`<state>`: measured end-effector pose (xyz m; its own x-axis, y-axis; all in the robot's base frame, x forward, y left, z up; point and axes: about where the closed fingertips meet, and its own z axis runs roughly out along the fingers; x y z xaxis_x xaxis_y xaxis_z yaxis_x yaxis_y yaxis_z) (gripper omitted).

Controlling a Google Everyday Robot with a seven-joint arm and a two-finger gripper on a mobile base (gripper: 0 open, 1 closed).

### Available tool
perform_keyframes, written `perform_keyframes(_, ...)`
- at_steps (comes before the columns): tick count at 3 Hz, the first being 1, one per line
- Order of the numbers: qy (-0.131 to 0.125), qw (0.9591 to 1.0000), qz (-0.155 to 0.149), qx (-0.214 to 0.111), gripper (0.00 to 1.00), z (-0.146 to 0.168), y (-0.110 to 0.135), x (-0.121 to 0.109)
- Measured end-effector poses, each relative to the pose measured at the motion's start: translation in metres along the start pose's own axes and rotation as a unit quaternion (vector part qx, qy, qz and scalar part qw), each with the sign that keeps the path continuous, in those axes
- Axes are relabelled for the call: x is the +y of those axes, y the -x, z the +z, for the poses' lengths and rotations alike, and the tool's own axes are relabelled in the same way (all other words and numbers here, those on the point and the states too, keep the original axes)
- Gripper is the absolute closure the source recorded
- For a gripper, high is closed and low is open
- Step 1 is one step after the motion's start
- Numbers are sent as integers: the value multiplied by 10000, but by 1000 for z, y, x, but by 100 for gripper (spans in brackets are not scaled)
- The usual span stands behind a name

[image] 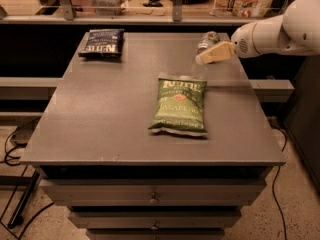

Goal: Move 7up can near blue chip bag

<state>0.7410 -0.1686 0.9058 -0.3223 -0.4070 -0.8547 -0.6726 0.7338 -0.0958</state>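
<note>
Grey table [110, 114] before cluttered shelf [150, 20], gripper [215, 54] just beside 7up can [207, 38] far right, open and empty.

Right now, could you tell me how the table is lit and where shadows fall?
Camera view: dim, warm light; the green chip bag casts a dark shadow along its near edge; the hand, beside the 7up can at far right, is brightly lit.

The small silver-green 7up can [207, 38] sits just behind the cream gripper [212, 54]. Leftward, open grey tabletop [100, 114] runs to the dark blue crinkly chip bag [102, 41]; a large green chip bag [180, 104] lies front-left.
</note>
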Motion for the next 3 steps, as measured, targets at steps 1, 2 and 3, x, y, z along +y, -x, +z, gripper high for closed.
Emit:
perform_keyframes(1,-126,9994,228,-248,0,16,2,-6)
perform_keyframes(2,-355,9968,442,-568,0,34,8,-18)
perform_keyframes(3,-498,9918,800,-859,0,60,4,-35)
